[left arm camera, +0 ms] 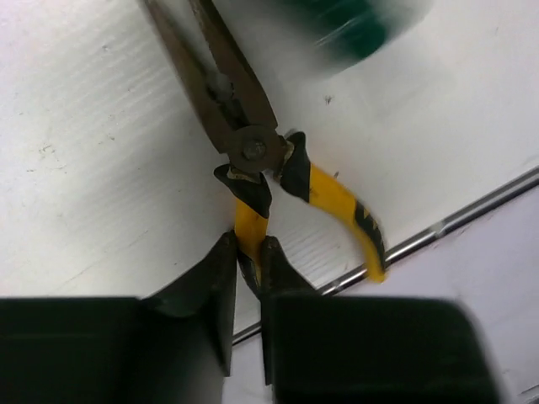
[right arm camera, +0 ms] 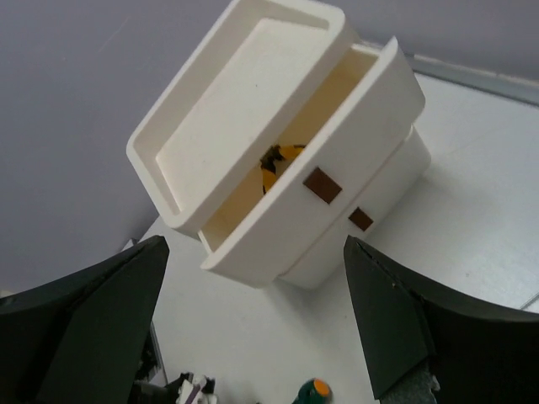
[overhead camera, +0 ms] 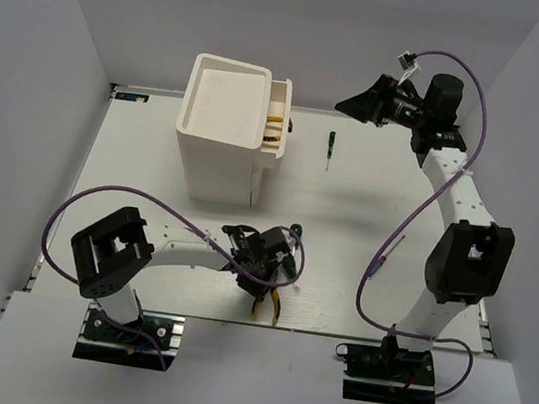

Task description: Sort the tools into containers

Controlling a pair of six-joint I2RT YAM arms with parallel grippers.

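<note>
Two pliers are counted. The near pliers (left arm camera: 253, 151) lie at the near edge of the table (overhead camera: 371, 191). One yellow handle is clamped between the fingers (left arm camera: 215, 286) of the left gripper (left arm camera: 250, 252), and the other handle is left free. The drawer pliers (right arm camera: 285, 156) are seen inside the top drawer (right arm camera: 362, 126), which is pulled out to the right of the one cabinet (overhead camera: 219, 145). Below it a second drawer (right arm camera: 383, 195) is shut, and one dark pull is carried by each.

Three more tools are counted on the table. A green screwdriver (overhead camera: 293, 232) lies just beside the left gripper. A slim screwdriver (overhead camera: 329, 150) lies right of the cabinet, apart from it. A thin tool (overhead camera: 390, 252) lies near the right arm and is too small to be identified.

The right gripper (overhead camera: 348, 105) is held raised beyond the slim screwdriver. Its fingers are spread wide with nothing between them, and it is faced toward the open drawer.
</note>
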